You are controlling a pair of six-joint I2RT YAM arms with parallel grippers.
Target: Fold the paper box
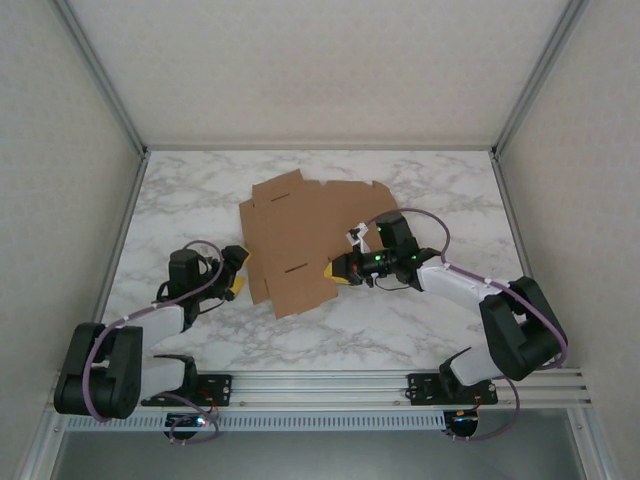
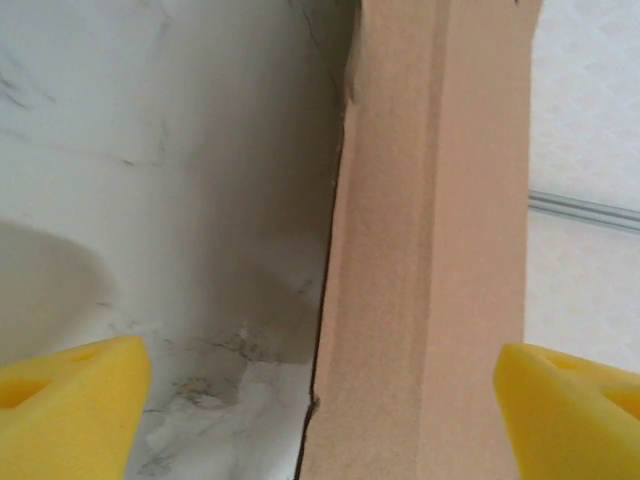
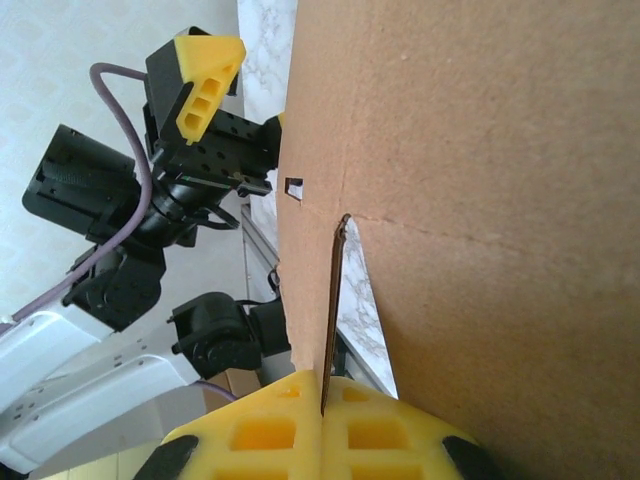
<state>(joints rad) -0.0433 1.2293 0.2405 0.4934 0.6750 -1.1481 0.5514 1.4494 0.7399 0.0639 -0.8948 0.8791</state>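
Observation:
The paper box point(image 1: 300, 245) is a flat brown die-cut cardboard sheet lying mostly unfolded on the marble table's middle. My right gripper point(image 1: 338, 270) sits at the sheet's right side, shut on a thin side flap point(image 3: 332, 300) that stands edge-on between its yellow pads point(image 3: 270, 430). The broad brown panel point(image 3: 470, 200) stretches to the right of that flap. My left gripper point(image 1: 236, 270) waits at the sheet's left edge, open, its yellow fingertips point(image 2: 70, 410) wide apart. In the left wrist view a creased strip of the box point(image 2: 430, 280) lies between them without touching either pad.
The marble table point(image 1: 420, 320) is walled by a white enclosure with an aluminium rail point(image 1: 330, 385) along the near edge. The left arm point(image 3: 110, 210) shows beyond the sheet in the right wrist view.

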